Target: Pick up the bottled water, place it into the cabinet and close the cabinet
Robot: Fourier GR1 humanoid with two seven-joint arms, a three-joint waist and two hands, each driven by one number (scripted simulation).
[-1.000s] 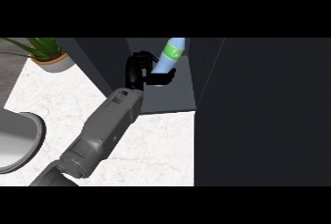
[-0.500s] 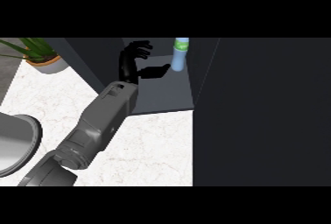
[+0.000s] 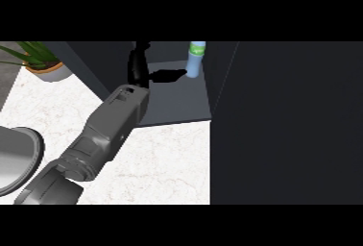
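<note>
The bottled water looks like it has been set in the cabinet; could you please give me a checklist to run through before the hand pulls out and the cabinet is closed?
1. Bottled water upright on the cabinet shelf: ok.
2. Left hand open, fingers straight, not curled round the bottle: ok.
3. Thumb tip apart from the bottle: cannot tell, it reaches right up to it.
4. Forearm out of the cabinet opening: not ok, it reaches inside.
5. Cabinet door open: ok, not yet closed.
6. Right hand in view: not ok.
</note>
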